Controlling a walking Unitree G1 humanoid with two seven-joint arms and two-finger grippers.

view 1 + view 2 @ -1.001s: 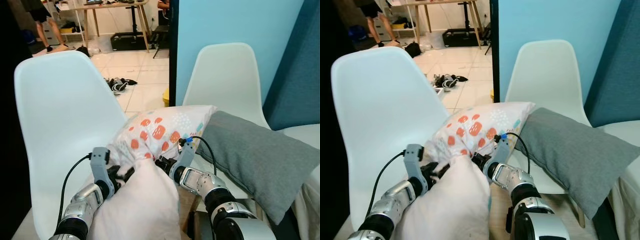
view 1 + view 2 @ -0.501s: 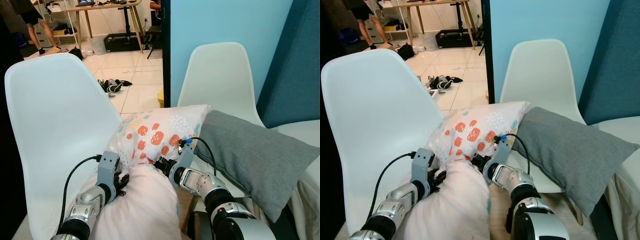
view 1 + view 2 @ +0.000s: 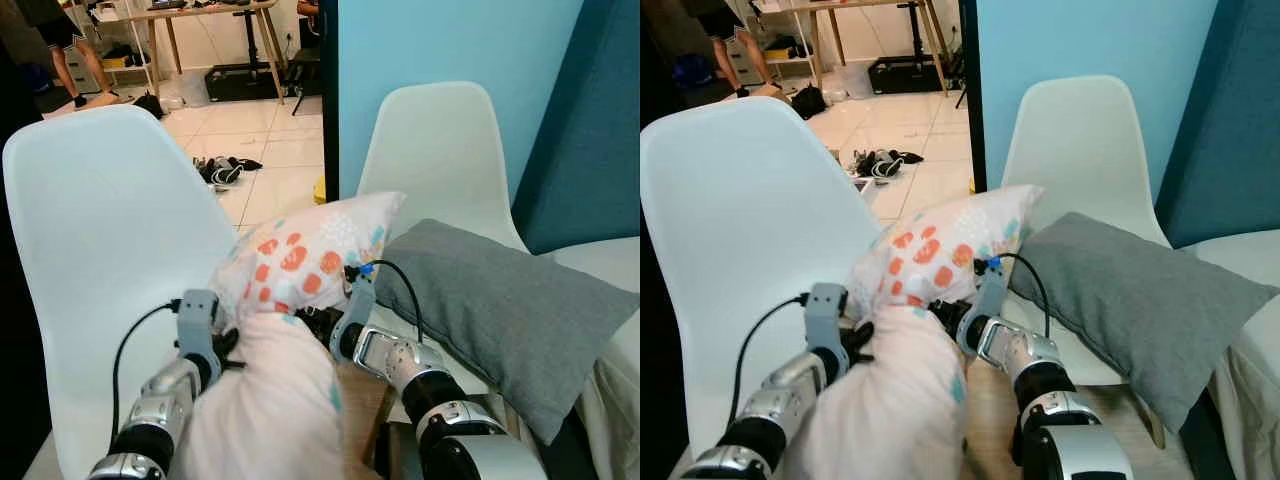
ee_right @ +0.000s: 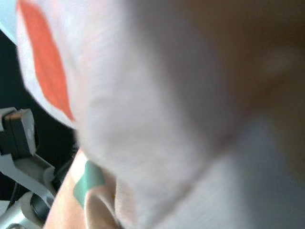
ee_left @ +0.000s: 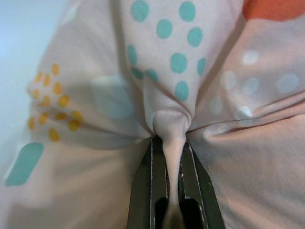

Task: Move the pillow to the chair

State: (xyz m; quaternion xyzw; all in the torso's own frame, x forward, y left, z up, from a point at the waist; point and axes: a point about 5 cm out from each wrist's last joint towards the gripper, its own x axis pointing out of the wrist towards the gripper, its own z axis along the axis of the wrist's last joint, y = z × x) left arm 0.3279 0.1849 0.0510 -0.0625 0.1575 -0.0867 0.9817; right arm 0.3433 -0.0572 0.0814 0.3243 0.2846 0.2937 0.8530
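The pillow (image 3: 300,255), pale with orange, teal and yellow spots, hangs bunched between my two arms, its far end raised. It is just right of the big white chair (image 3: 100,230) on my left. My left gripper (image 3: 222,348) is at the pillow's left side. In the left wrist view its fingers (image 5: 155,191) are shut on a pinched fold of the pillow fabric (image 5: 174,121). My right gripper (image 3: 312,325) is pressed into the pillow's right side, its fingers buried in cloth. The right wrist view is blurred pillow fabric (image 4: 157,119) close up.
A second white chair (image 3: 440,150) stands to the right against the blue wall, with a grey pillow (image 3: 500,300) lying across its seat. Behind the chairs, a tiled floor (image 3: 270,150) holds shoes and a desk. A person's legs (image 3: 70,50) are at the far left.
The pillow's far end has lifted and tilted up, away from the grey pillow. My left gripper rose slightly and moved left. The camera shifted a little.
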